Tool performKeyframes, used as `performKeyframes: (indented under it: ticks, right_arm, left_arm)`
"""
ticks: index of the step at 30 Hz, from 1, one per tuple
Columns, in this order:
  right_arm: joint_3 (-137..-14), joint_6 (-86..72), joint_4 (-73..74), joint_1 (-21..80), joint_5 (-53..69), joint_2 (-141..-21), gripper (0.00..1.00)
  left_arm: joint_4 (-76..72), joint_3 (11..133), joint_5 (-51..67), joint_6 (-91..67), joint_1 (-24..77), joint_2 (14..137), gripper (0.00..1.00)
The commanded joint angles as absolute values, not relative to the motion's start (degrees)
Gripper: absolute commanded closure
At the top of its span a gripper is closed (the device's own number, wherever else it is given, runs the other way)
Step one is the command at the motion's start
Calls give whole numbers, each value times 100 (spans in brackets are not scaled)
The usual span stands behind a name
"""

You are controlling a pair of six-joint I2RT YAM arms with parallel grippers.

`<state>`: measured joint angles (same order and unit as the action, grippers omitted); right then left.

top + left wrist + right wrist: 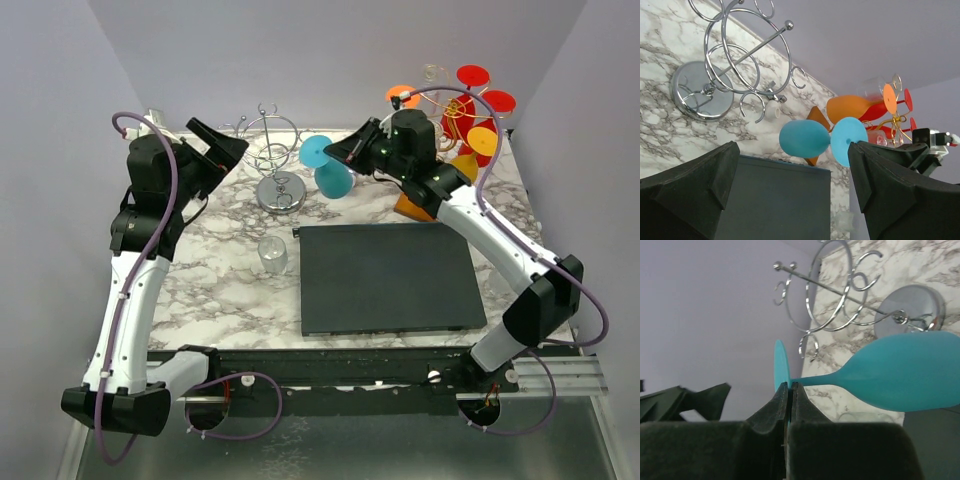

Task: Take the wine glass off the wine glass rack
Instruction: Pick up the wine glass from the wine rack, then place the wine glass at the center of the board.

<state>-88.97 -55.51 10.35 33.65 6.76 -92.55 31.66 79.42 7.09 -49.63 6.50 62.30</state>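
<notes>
Camera above & behind the arms: the wine glass (330, 172), blue, is already clear of the wine glass rack (411, 208). It hangs in the air btwn the rack & a chrome stand (279, 180), near the back edge of the dark mat (390, 280), tipped toward its side. The right gripper (345, 152) has it. Red & orange glasses (478, 105) hang on the rack's gold hooks. The left gripper (222, 150) sits on the far side of the chrome stand w/ nothing in it. A clear tumbler (272, 256) stands on the marble table (200, 290). My read: lift-off is done, carry & set-down are left.

Left wrist: the fingers (700, 185) are spread wide w/ nothing btwn them. The blue glass shows through the gap, well apart from them, w/ bowl left & foot right. An orange glass is behind it.

Right wrist: the fingers (772, 412) are pinched almost together on the thin stem, right by the foot, & the bowl juts out to the side. The hold is at the stem's far end w/ the bowl's weight out beyond it, so prob. the glass can swivel if moved fast. Next move calls for a slow swing away from the chrome stand & tumbler, turning the glass upright. Then lower onto a bare patch of mat or table & open. A hand-off to the open left gripper is also poss.; can't tell which.

Writing: no brand, label or text is readable in any view.
</notes>
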Motion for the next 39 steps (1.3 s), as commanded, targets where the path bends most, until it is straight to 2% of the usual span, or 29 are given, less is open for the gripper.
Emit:
performKeyframes:
  ticks: [1,9,14,18,28,35,39]
  right_arm:
    - [-8881,-5731,528,3366,1548,-8736,99]
    - [-9217,-6265,-79,3366,2363,-8252,99]
    - [-9638,-6797,-731,3358,2998,-8402,99]
    - [-10045,-6924,-804,3364,3059,-8494,99]
    - [-10518,-7659,-1450,3327,3689,-8831,99]
    - [-10633,-7998,-1751,3263,4139,-8855,100]
    - [-10601,-8119,-1805,3180,4310,-8792,99]
  left_arm:
    - [2424,7523,1182,-5145,654,5990,1]
    - [710,6831,2021,-5661,653,5791,1]
    - [-966,6352,2793,-6303,648,5865,3]
    - [-2078,6043,3160,-6734,561,5920,4]
    - [-4583,5897,4221,-7869,282,6291,7]
    - [-5883,5939,4712,-8686,185,6549,14]
    - [-6779,5998,4841,-9261,176,6724,25]
